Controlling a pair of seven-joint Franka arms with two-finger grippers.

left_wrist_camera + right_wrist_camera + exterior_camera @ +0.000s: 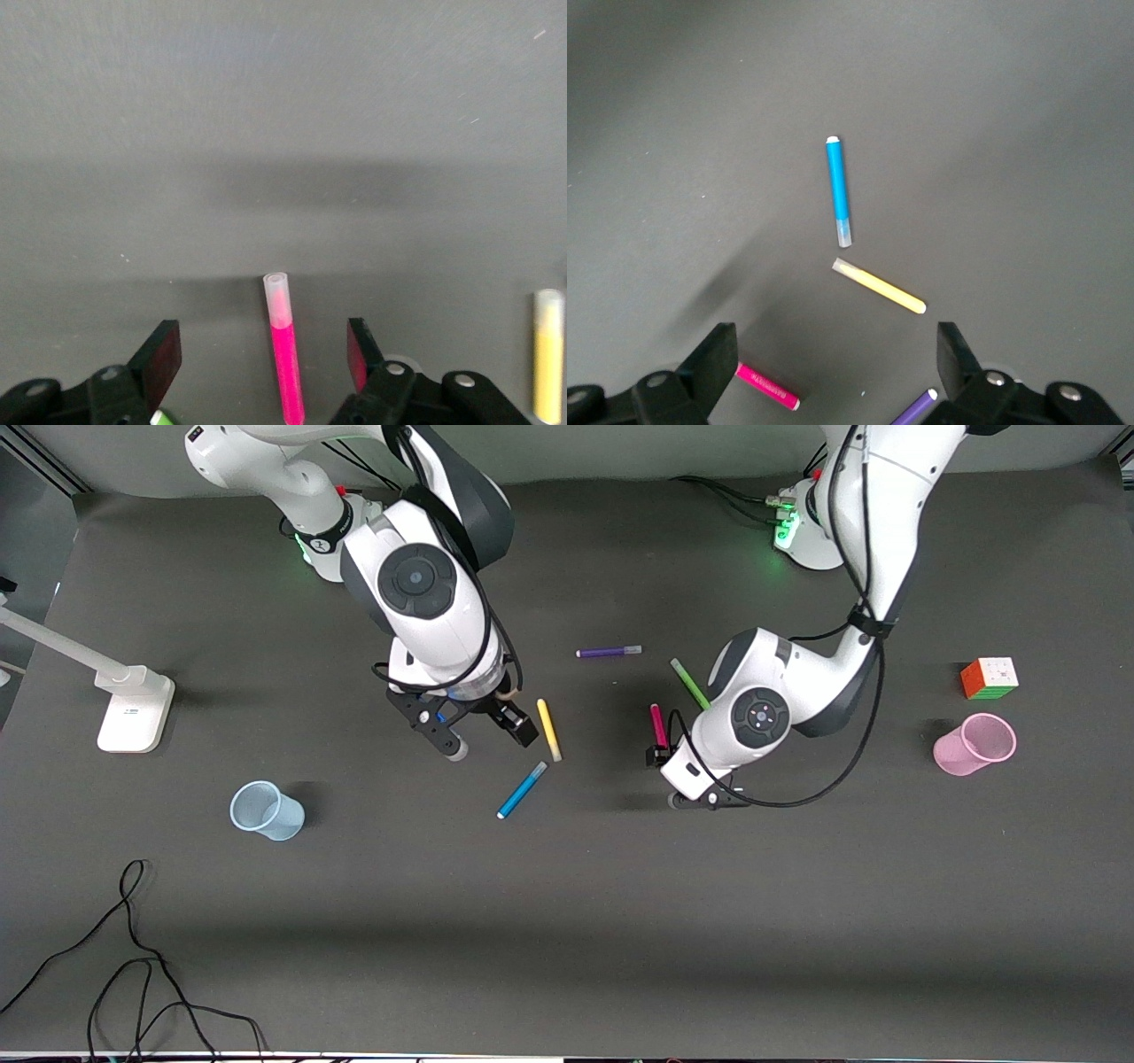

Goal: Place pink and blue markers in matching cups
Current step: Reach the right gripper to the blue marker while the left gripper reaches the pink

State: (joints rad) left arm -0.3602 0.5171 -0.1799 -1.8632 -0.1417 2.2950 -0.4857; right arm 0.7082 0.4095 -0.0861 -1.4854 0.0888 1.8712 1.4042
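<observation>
The pink marker (658, 726) lies on the dark table mat. My left gripper (669, 778) is open and well above the marker's end. In the left wrist view the pink marker (285, 354) lies between the open fingers (159, 359), touching neither. The blue marker (522, 789) lies nearer the front camera than the yellow pen (549, 729). My right gripper (489, 741) is open and empty, up over the mat beside the yellow pen. The right wrist view shows the blue marker (838, 190) ahead of the gripper (837, 359). The pale blue cup (266, 810) stands toward the right arm's end. The pink cup (974, 744) stands toward the left arm's end.
A purple pen (609, 652) and a green pen (689, 683) lie near the pink marker. A puzzle cube (990, 678) sits beside the pink cup. A white stand (133, 708) and loose black cables (133, 957) are at the right arm's end.
</observation>
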